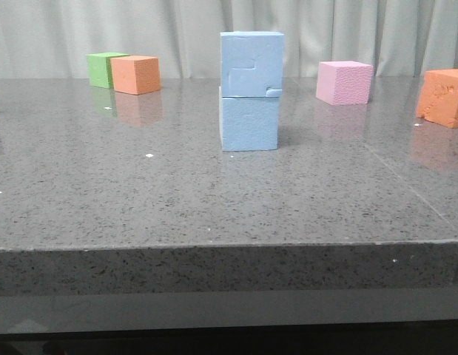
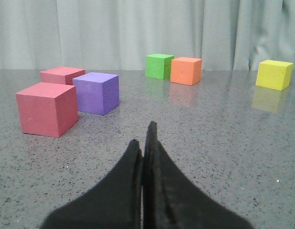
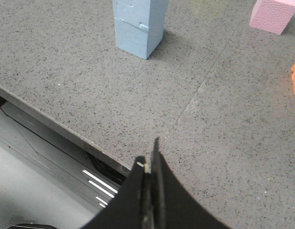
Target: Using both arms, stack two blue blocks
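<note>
Two pale blue blocks stand stacked in the middle of the table: the upper blue block (image 1: pixel 251 63) with stepped notch marks rests on the lower blue block (image 1: pixel 249 123). The right wrist view shows the same stack (image 3: pixel 137 26) far from my right gripper (image 3: pixel 148 155), which is shut and empty above the table's front edge. My left gripper (image 2: pixel 142 138) is shut with nothing in it, low over the bare grey surface; the blue blocks do not show in its view. Neither arm appears in the front view.
A green cube (image 1: pixel 105 69) and an orange cube (image 1: pixel 136 74) sit at the back left, a pink cube (image 1: pixel 344 82) and another orange cube (image 1: pixel 442 97) at the back right. The left wrist view has two red cubes (image 2: pixel 46 108), a purple cube (image 2: pixel 96 92) and a yellow cube (image 2: pixel 274 74).
</note>
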`<action>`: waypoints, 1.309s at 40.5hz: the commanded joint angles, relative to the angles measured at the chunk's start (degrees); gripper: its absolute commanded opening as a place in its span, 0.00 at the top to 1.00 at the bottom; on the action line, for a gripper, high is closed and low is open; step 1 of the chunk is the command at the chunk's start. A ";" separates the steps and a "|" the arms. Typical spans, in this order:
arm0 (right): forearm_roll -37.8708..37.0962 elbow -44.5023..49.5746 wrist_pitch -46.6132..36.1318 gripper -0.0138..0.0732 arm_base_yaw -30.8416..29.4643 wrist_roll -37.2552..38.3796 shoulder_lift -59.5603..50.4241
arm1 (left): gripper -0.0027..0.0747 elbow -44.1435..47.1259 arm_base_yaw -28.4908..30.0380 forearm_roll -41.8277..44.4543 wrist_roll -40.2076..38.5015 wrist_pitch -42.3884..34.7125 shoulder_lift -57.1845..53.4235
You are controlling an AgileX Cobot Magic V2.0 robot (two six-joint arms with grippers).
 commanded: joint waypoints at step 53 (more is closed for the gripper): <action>-0.83 32.87 -39.57 0.92 -18.71 -0.64 -26.43 | 0.99 0.16 0.09 0.08 -0.60 -4.95 -1.04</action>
